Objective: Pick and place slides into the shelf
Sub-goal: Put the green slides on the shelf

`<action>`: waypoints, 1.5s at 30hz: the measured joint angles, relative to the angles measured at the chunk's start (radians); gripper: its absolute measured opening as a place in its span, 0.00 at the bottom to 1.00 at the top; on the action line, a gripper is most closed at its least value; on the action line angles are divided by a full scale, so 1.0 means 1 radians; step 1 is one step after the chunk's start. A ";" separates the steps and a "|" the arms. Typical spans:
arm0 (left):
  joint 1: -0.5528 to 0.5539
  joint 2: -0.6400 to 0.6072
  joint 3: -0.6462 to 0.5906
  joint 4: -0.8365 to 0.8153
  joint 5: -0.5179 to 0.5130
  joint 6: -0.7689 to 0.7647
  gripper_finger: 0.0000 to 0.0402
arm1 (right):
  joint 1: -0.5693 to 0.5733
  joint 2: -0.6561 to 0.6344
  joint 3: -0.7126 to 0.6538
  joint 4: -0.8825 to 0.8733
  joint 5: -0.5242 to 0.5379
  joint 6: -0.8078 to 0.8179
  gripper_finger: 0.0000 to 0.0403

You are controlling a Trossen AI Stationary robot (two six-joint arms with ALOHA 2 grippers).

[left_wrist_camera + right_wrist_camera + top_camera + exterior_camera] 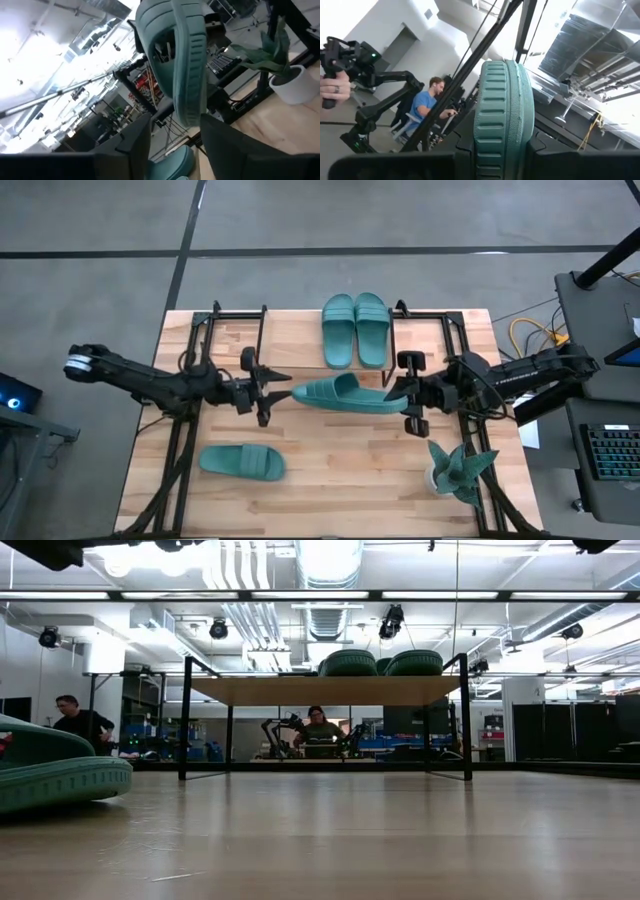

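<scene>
One teal slide [345, 393] hangs in the air above the table's middle, turned on its side. My right gripper [408, 395] is shut on its right end. My left gripper [285, 390] is open at the slide's left end [189, 107], which is not yet between its fingers. Two more slides [355, 330] lie side by side on the shelf's light-wood top board [290, 330]; they also show in the low view [380, 662]. Another slide [242, 463] lies flat on the table near its front left, seen too in the low view [50, 775]. My right gripper pinches the slide's right end [504, 125] between its two fingers, one on each flat face of the sole, with the ribbed rim showing between them. The fingers come level from the table's right, along the slide. The slide is lifted clear and reaches out toward the left gripper.
A teal spiky plant in a white pot [458, 470] stands near the table's front right corner. The shelf's black legs [185, 720] stand on the far half of the table. People sit in the room beyond [318, 730].
</scene>
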 joint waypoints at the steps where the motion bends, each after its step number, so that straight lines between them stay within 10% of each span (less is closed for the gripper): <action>1: 0.006 0.005 0.005 0.001 0.005 -0.012 0.41 | 0.000 0.000 0.000 -0.001 0.000 0.000 0.16; 16: 0.020 0.188 0.129 0.002 0.067 -0.081 0.68 | 0.000 0.000 0.000 -0.008 0.011 -0.005 0.16; 45: 0.019 0.239 0.178 -0.002 0.138 -0.075 0.05 | 0.000 -0.001 -0.001 -0.037 0.015 -0.003 0.16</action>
